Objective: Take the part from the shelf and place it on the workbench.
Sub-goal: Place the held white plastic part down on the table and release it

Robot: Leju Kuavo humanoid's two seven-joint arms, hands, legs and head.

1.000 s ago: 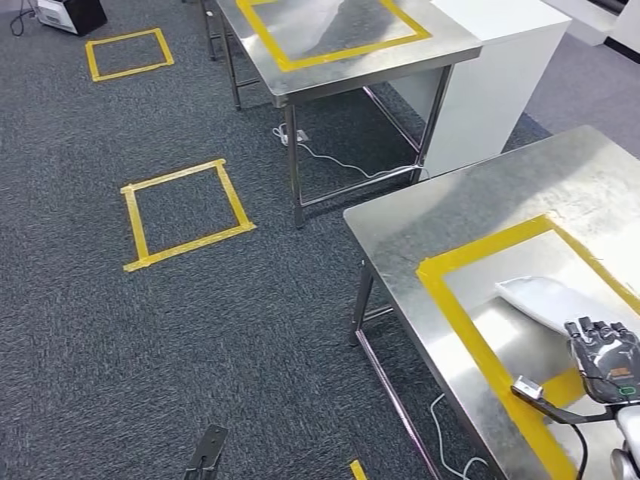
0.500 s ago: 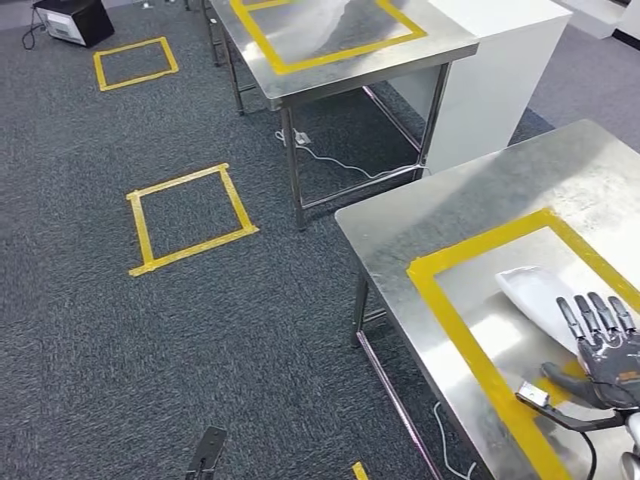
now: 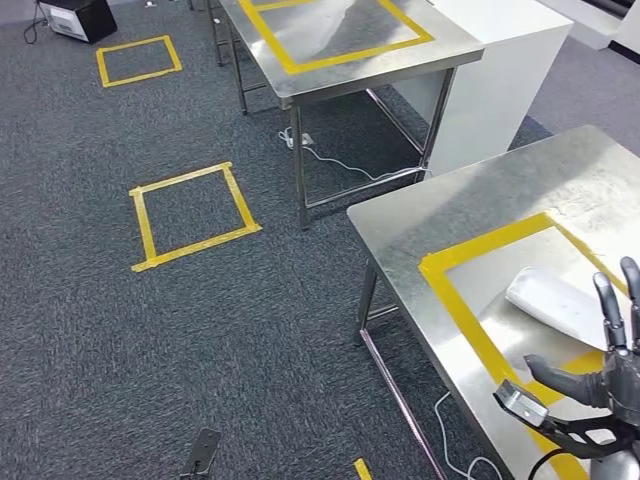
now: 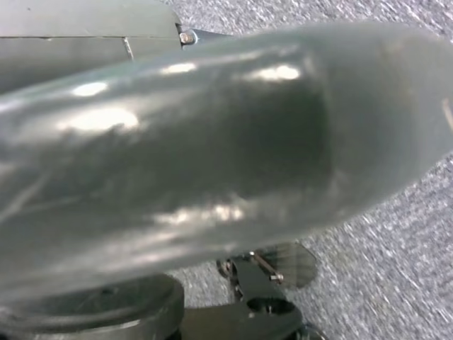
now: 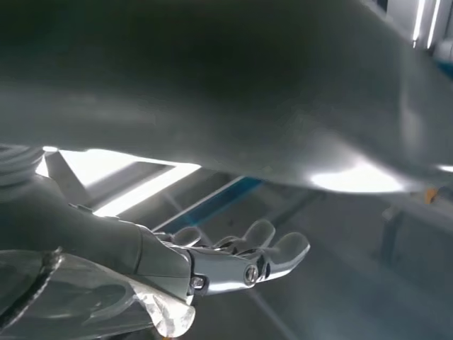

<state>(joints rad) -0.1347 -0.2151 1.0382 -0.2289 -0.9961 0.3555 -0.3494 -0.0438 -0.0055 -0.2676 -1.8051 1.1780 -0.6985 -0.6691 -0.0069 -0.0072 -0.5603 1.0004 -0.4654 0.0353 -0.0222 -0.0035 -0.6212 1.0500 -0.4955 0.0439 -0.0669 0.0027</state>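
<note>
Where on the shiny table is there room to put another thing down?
The near workbench is bare outside the yellow tape frame, along its far and left edges. Inside the frame, the corner beyond the white part is free. Nearer the right hand it is crowded.

Grey carpet (image 3: pixel 90 350), yellow tape square (image 3: pixel 195 216) (another beyond), white cabinet (image 3: pixel 498 70)

The right hand (image 5: pixel 235 258) holds nothing, its pale fingers (image 5: pixel 283 251) extended beneath a blurred grey surface (image 5: pixel 224 85).
</note>
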